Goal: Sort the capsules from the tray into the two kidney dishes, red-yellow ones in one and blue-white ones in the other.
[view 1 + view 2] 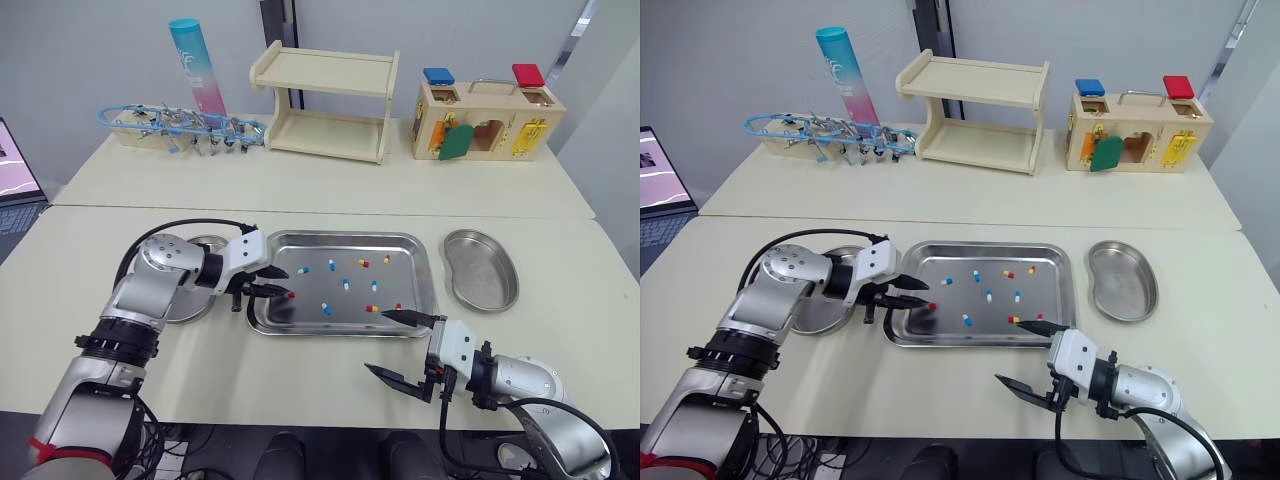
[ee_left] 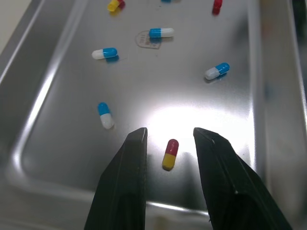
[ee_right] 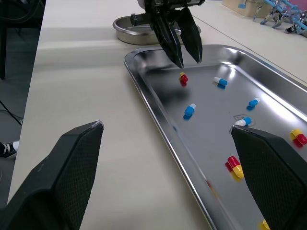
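Note:
A steel tray (image 1: pixel 340 238) lies mid-table with several loose capsules, some blue-white (image 1: pixel 346 284) and some red-yellow (image 1: pixel 372 309). My left gripper (image 1: pixel 281 282) hovers low over the tray's left end. It is open, with its fingers either side of one red-yellow capsule (image 2: pixel 170 154) that lies on the tray floor untouched. My right gripper (image 1: pixel 377 341) stands wide open at the tray's near edge with nothing in it. One kidney dish (image 1: pixel 480 268) sits right of the tray. The other kidney dish (image 1: pixel 186 300) lies left of it, partly hidden under my left arm.
Along the back of the table stand a blue rack of tools (image 1: pixel 180 125), a tall teal-pink tube (image 1: pixel 197 65), a wooden shelf (image 1: pixel 325 100) and a wooden lock box (image 1: pixel 485 118). A laptop (image 1: pixel 15 170) sits at the far left.

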Robot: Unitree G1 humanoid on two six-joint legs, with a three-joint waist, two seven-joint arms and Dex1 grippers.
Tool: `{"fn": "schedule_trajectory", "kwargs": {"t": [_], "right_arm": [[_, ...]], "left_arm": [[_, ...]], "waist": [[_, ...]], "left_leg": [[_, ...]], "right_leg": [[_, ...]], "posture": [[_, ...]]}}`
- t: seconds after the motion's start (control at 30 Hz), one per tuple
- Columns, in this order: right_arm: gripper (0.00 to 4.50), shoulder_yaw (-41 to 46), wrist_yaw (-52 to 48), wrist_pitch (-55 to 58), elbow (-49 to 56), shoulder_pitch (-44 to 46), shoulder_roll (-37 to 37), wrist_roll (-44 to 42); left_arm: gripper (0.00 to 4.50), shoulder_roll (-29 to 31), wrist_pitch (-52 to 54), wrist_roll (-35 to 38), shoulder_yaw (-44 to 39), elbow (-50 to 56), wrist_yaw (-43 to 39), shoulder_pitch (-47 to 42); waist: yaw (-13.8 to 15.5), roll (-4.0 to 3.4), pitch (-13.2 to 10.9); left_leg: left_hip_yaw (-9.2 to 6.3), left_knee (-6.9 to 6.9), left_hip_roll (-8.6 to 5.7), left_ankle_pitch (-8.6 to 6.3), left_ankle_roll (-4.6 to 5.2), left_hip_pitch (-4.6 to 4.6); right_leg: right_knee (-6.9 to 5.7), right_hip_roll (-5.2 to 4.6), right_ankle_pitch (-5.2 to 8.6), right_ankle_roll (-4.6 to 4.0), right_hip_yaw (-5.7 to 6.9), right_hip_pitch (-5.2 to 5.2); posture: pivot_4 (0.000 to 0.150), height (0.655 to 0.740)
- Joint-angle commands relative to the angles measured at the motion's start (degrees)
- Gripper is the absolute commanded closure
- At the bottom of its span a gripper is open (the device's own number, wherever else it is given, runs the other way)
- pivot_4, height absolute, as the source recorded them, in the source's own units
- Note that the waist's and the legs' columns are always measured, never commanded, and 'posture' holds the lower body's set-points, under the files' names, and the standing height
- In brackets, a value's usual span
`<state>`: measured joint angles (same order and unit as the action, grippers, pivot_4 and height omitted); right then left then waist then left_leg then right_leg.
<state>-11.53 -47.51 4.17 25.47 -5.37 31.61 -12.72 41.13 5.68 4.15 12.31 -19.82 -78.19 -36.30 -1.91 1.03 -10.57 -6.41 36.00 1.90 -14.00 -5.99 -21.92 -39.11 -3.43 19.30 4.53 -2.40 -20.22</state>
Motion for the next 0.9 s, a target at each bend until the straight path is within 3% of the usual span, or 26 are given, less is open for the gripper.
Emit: {"fn": "schedule_trajectory", "kwargs": {"t": [0.03, 0.6, 0.77, 0.9], "right_arm": [[0.0, 0.13, -0.16, -0.76, 1.32, 0.11, 0.03, -0.5], [0.0, 0.08, -0.05, -0.29, 2.28, -0.09, 0.24, -0.54], [0.0, 0.17, -0.12, -0.15, 2.21, 0.27, 0.28, -0.61], [0.0, 0.26, -0.26, -0.1, 2.04, 0.52, 0.32, -0.73]], "left_arm": [[3.1, -0.12, -2.48, -0.89, 0.58, -1.44, -0.19, -0.64], [3.1, -1.69, -6.77, -5.04, 3.13, -7.44, 0.81, -1.87], [4.46, -1.68, -6.58, -4.83, 3.22, -6.63, 0.57, -1.37], [4.46, -1.5, -6.44, -4.5, 2.96, -6.31, 0.44, -1.3]], "waist": [[-0.13, 0.0, 0.0], [-0.01, 0.0, 0.0], [-0.01, -0.01, 0.01], [-0.01, -0.01, 0.01]], "left_leg": [[0.0, 0.0, 0.0, 0.0, 0.0, 0.01], [0.0, 0.0, 0.0, 0.0, 0.0, 0.02], [0.0, 0.0, 0.0, 0.0, 0.0, 0.04], [0.0, 0.0, 0.0, 0.0, 0.0, 0.04]], "right_leg": [[0.0, 0.0, 0.0, 0.0, 0.0, 0.0], [0.0, 0.0, 0.0, 0.0, 0.0, 0.02], [-0.01, 0.0, 0.0, 0.0, 0.0, 0.04], [-0.01, 0.0, 0.0, 0.0, 0.0, 0.03]], "posture": [[0.15, 0.74], [0.15, 0.74], [0.15, 0.74], [0.15, 0.74]]}}
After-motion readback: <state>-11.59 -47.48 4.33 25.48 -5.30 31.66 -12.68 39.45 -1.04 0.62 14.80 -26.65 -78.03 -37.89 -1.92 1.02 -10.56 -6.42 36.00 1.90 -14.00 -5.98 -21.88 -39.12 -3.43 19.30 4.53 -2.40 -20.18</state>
